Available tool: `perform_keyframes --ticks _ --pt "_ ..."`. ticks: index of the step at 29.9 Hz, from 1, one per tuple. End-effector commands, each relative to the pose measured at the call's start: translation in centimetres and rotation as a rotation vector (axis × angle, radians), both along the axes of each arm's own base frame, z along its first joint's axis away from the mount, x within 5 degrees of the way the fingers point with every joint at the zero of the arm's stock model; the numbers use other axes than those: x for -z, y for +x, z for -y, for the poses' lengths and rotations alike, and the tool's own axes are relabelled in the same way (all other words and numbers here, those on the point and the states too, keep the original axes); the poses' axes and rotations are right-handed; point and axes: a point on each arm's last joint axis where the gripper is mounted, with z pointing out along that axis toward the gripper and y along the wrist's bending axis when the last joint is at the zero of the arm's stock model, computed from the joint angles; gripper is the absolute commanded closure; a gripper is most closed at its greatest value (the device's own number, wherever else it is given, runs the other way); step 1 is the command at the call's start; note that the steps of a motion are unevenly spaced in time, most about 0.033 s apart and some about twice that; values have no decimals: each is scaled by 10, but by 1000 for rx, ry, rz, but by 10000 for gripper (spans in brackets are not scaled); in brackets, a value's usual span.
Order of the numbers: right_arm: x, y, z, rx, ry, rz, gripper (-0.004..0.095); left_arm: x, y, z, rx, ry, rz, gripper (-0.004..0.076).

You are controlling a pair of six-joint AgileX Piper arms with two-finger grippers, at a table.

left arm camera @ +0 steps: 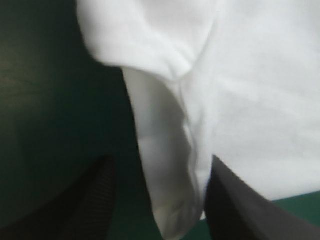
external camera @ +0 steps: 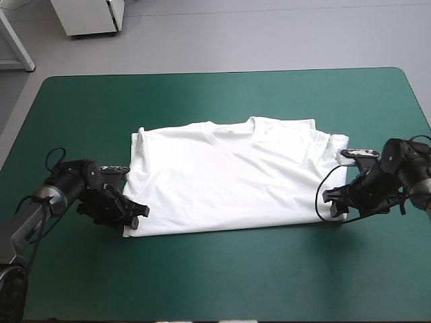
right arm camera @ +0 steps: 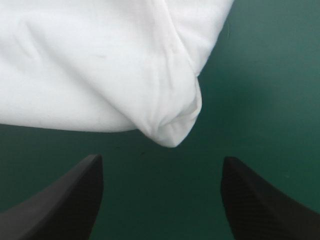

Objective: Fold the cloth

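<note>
The left fingers [left arm camera: 240, 210] are seen spread apart, and the near-left corner of the T-shirt [left arm camera: 250, 100] lies between them. Its doubled, layered edge is shown only in the left wrist view. The right fingers [right arm camera: 70, 200] are likewise spread, with only the teal-green cover [right arm camera: 270, 100] between them. A rounded, layered corner of the T-shirt [right arm camera: 100, 75] is seen just ahead of them, apart from both tips. The overall layout is given by the high view alone. There the T-shirt [external camera: 229, 178] is laid flat as a broad white rectangle at the middle of the counter [external camera: 215, 282], with its collar toward the far edge. The left fingers [external camera: 131, 214] are placed at its near-left corner and the right fingers [external camera: 335, 197] at its near-right corner.
</note>
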Motion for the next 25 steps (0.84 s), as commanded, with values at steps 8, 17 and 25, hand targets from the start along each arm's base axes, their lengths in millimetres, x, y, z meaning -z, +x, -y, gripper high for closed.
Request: perform_keyframes --ticks 8,17,25 --pt "3 12 -3 2 38 26 289 -5 4 16 31 -103 24 731" --pt "25 24 -3 6 41 -47 314 -5 2 19 35 -112 14 733" --pt "37 30 -5 -14 66 -74 754 -9 1 19 45 -111 31 733"
